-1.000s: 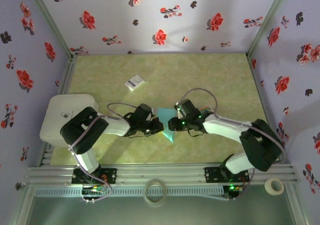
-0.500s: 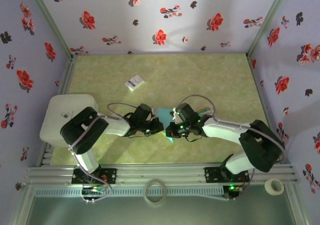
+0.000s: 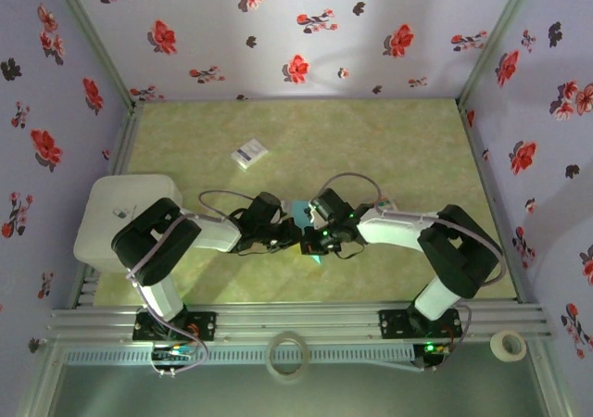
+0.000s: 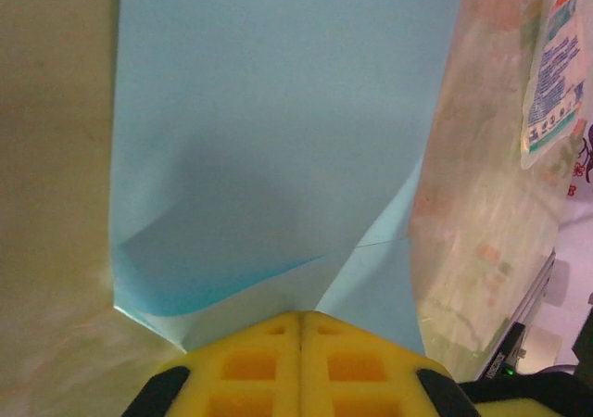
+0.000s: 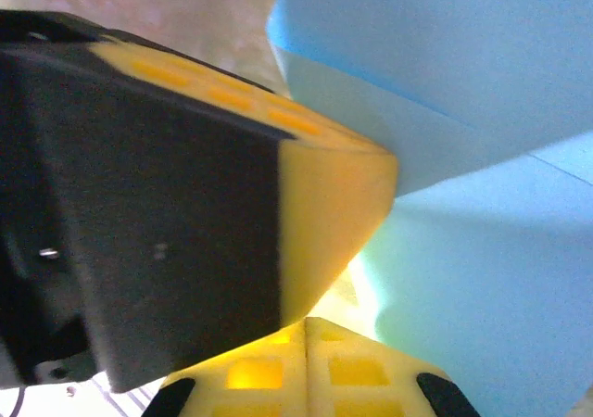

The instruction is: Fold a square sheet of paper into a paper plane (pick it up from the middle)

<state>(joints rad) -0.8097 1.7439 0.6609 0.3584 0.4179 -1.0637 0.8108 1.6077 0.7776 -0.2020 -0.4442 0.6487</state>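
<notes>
The teal square sheet of paper [image 3: 301, 212], partly folded, lies on the table between my two grippers, and little of it shows from above. In the left wrist view the paper [image 4: 278, 139] stretches away with a raised flap and a crease. My left gripper [image 4: 301, 317] is shut, its yellow tips against the paper's near edge. Whether any paper is pinched between them is not clear. My right gripper [image 5: 307, 322] is shut, its tip close to the left gripper's pad [image 5: 329, 213], with the paper [image 5: 482, 278] just to its right. From above, the left gripper [image 3: 295, 237] and right gripper [image 3: 313, 238] almost meet.
A small white card [image 3: 248, 153] lies further back on the left. A printed card [image 4: 554, 65] lies right of the paper. A white box [image 3: 125, 215] sits at the left edge. Two tape rolls [image 3: 287, 355] [image 3: 507, 345] rest on the front rail. Flowered walls enclose the table.
My right gripper has moved left to the left gripper and shut, covering more of the paper. The left arm has stayed still.
</notes>
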